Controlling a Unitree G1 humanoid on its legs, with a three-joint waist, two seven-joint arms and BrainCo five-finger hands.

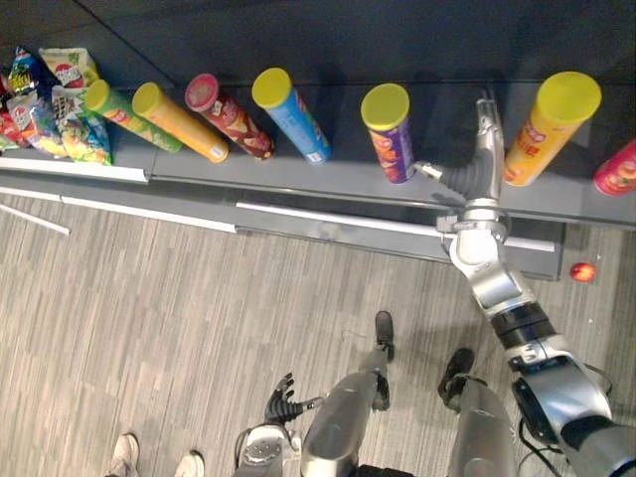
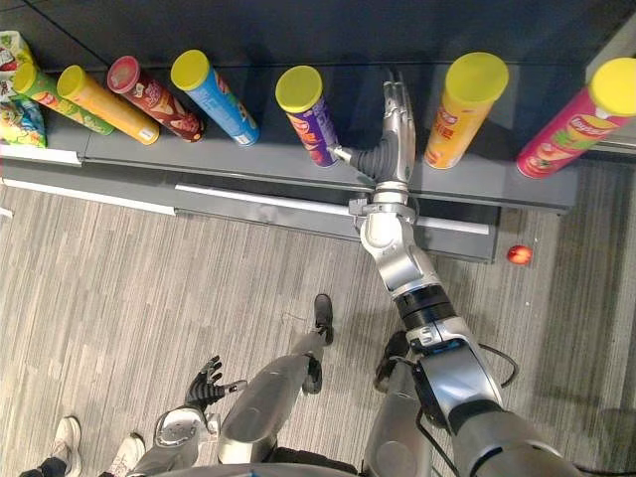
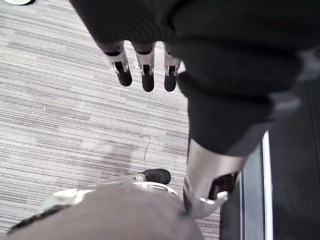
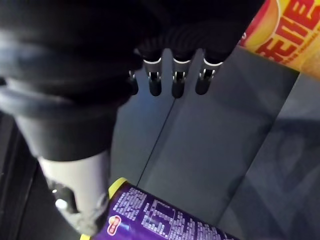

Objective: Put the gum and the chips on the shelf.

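Note:
Several tall chip cans stand in a row on the dark shelf (image 1: 338, 179). My right hand (image 1: 485, 149) reaches onto the shelf between the purple can (image 1: 390, 134) and the yellow-orange can (image 1: 549, 129). Its fingers (image 4: 173, 80) are straight over bare shelf and hold nothing. The thumb points toward the purple can (image 4: 165, 217), and the yellow-orange can (image 4: 290, 30) stands on the hand's other side. My left hand (image 1: 281, 400) hangs low over the floor, its fingers (image 3: 145, 70) relaxed and empty.
Further left stand blue (image 1: 291, 114), red (image 1: 229, 116), orange (image 1: 179, 121) and green (image 1: 129, 114) cans, then snack bags (image 1: 50, 104). A pink can (image 1: 618, 169) is at the far right. A small red round thing (image 1: 582, 271) lies on the floor. A person's shoes (image 1: 124, 455) show bottom left.

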